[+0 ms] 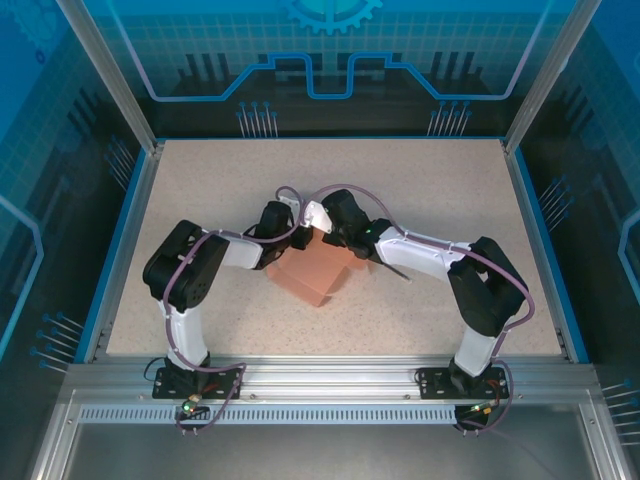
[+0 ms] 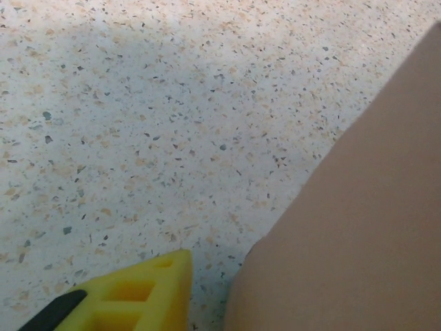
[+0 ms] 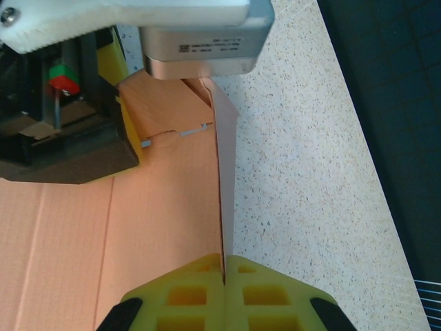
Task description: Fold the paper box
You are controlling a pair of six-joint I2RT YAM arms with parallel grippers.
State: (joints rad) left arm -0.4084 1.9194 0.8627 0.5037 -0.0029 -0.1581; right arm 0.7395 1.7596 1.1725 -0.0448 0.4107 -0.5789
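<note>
Pinching paper box (image 1: pixel 318 272) flap: right gripper (image 3: pixel 224 276) | left gripper (image 1: pixel 296 238): unclear | speckled table (image 1: pixel 430 190), blue enclosure (image 1: pixel 330 50)

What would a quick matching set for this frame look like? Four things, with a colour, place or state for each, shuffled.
Things:
1. box
2. right tool
3. stick
4. table

Descriptions:
A. thin and dark, just right of the box
B. speckled beige
C. salmon pink, mid-table between the arms
D. shut on a thin flap of the box

Pairs: 1-C, 2-D, 3-A, 4-B
</note>
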